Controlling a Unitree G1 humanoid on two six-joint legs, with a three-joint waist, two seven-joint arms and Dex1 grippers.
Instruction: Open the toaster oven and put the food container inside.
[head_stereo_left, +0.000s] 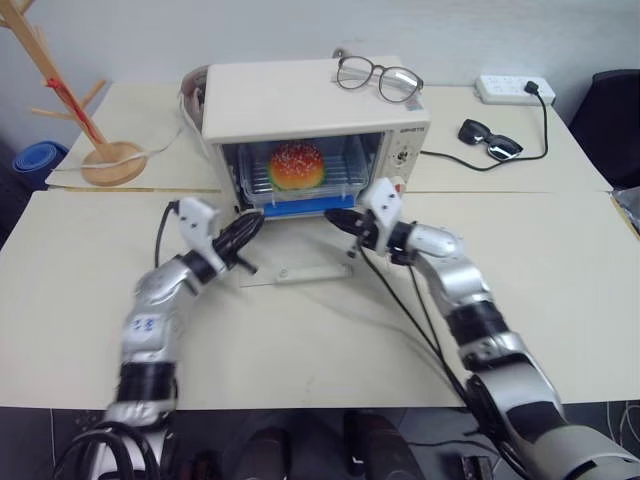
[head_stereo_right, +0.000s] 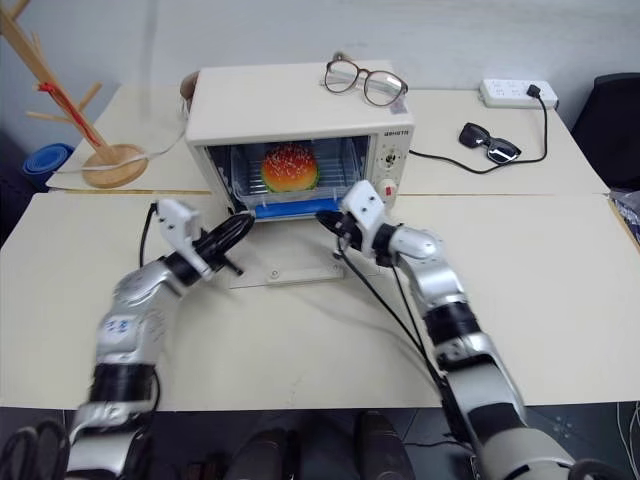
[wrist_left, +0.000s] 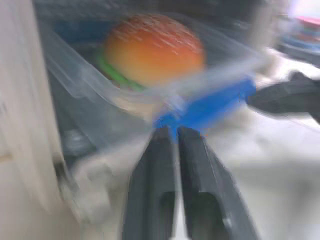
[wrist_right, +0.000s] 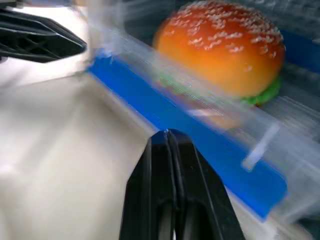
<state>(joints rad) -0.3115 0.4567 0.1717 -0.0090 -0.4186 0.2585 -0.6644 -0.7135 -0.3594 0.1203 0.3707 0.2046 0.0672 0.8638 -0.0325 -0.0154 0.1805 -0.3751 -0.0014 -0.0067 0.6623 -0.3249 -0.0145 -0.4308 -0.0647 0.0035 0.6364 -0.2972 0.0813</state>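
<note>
Food container (head_stereo_left: 300, 175), a clear rectangular plastic box with a blue clip strip along its near edge and a toy hamburger (head_stereo_left: 296, 165) within, sat inside the cream-white boxy toaster oven (head_stereo_left: 305, 110), on the wire rack, its blue edge at the mouth of the cavity. The oven's glass door (head_stereo_left: 297, 268) lay folded down flat on the desk (head_stereo_left: 560, 300) in front of it. The right hand (head_stereo_left: 338, 218) was level at the right end of the blue strip, its two black fingers pressed together with nothing between them; whether the tips touched the strip could not be told. The left hand (head_stereo_left: 255, 222) was just before the left end of the box, its fingers a narrow slit apart and gripping nothing.

Around the oven: clear-lensed spectacles (head_stereo_left: 379, 77) lay on its top, dark sunglasses (head_stereo_left: 490, 140) lay on the desk to its right beside a black cable, a white power strip (head_stereo_left: 513, 89) lay further back, and a wooden branching stand (head_stereo_left: 75, 105) stood well to the left.
</note>
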